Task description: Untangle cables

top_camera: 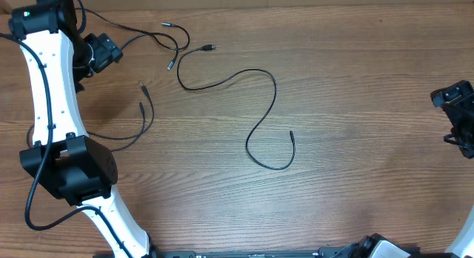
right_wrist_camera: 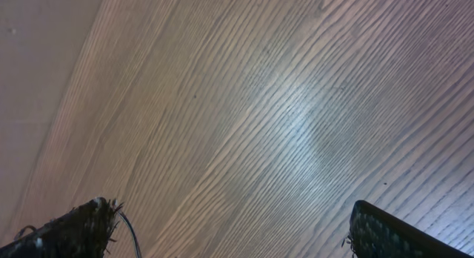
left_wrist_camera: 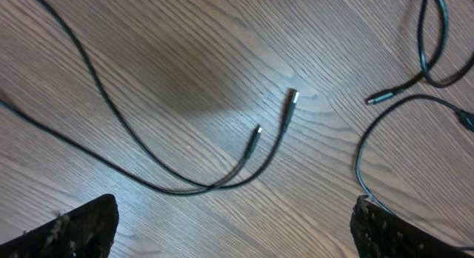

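Note:
Several thin black cables lie loose on the wooden table. One long cable (top_camera: 261, 117) snakes across the middle. Two more cables (top_camera: 148, 37) cross at the far left, and another cable (top_camera: 145, 118) curves beside the left arm. My left gripper (top_camera: 104, 52) is open and empty above the far-left cables. Its wrist view shows two plug tips (left_wrist_camera: 292, 96) (left_wrist_camera: 256, 130) ahead of the open fingers (left_wrist_camera: 233, 236) and a third tip (left_wrist_camera: 376, 99) at the right. My right gripper (top_camera: 454, 102) is open and empty at the right edge, over bare wood (right_wrist_camera: 237, 236).
The left arm's white links (top_camera: 52, 102) and black joint (top_camera: 70, 167) stand over the table's left side. The table's far edge (top_camera: 296, 7) runs along the top. The right wrist view shows wood grain, the table edge (right_wrist_camera: 44, 102) and a bit of black cable at the lower left.

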You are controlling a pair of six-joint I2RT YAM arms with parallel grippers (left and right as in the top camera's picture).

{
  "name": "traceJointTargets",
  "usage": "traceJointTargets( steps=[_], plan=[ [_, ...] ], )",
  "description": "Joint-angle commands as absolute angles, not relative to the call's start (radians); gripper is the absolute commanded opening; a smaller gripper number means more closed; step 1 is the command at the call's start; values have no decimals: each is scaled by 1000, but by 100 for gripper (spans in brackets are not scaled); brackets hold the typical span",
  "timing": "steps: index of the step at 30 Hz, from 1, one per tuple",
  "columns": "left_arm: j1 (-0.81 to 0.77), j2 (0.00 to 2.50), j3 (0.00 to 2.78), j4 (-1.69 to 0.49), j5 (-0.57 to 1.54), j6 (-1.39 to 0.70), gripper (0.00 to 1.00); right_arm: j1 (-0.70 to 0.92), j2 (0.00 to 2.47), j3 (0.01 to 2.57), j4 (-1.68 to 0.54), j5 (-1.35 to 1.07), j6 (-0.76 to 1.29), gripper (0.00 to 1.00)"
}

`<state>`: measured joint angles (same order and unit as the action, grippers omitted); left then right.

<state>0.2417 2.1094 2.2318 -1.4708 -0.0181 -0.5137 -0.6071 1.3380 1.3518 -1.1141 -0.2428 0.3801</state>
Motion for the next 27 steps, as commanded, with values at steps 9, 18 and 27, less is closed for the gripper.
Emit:
traceJointTargets(
  steps=[9,18,27],
  plan=[
    [214,2093,2245,-1465,-66,-493,100,-608,1335,1362,-1109,-232,372,100],
    [203,2093,2245,-1454,-47,-421,100,-608,1335,1362,-1109,-232,372,100],
    [179,2093,2245,-1430,-47,-410,99,-608,1335,1362,-1109,-232,372,100]
  ],
)
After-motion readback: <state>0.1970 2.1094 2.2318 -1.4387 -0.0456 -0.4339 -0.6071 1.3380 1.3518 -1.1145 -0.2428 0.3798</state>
